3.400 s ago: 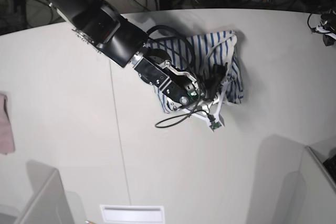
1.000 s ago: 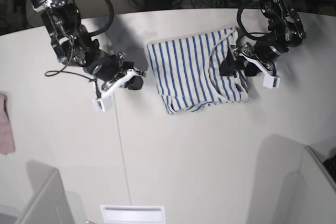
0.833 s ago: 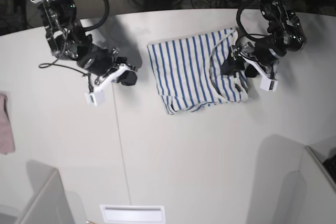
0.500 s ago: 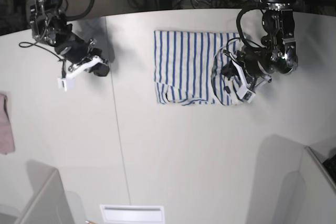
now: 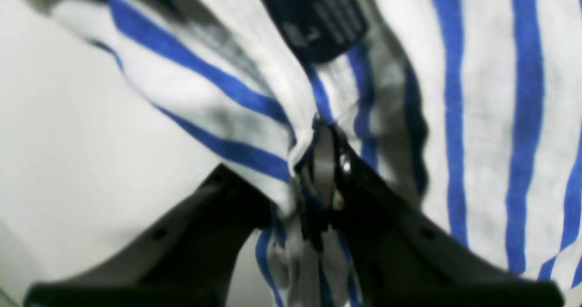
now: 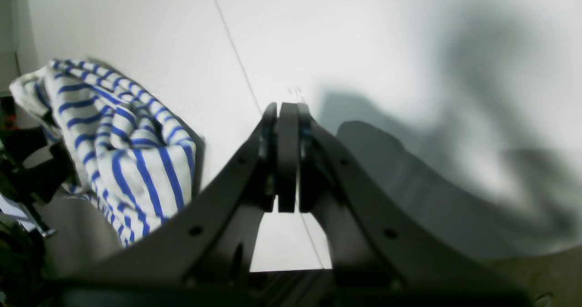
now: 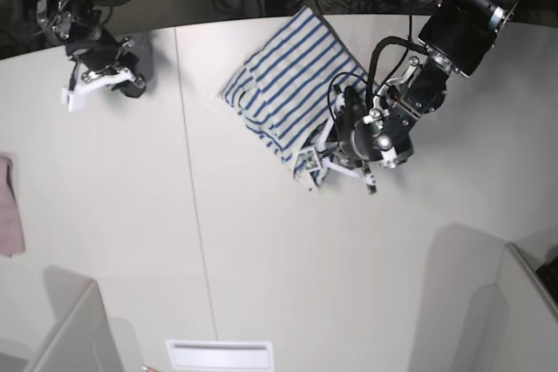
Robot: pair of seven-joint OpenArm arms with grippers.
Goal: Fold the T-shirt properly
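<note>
Left gripper [image 5: 318, 179] pinching the T-shirt [image 7: 283, 89]

Its jaws clamp a striped fold just below the dark neck label [image 5: 318, 18]; right gripper [image 6: 282, 161] sits closed, empty, well apart.

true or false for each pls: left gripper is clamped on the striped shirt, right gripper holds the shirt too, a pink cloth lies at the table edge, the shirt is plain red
1. The left gripper is clamped on the T-shirt. True.
2. The right gripper also holds the T-shirt. False: it is shut on nothing, apart from the shirt, over bare table.
3. A pink cloth lies at the table's edge in the base view. True.
4. The T-shirt is plain red. False: it is white with blue stripes.
</note>
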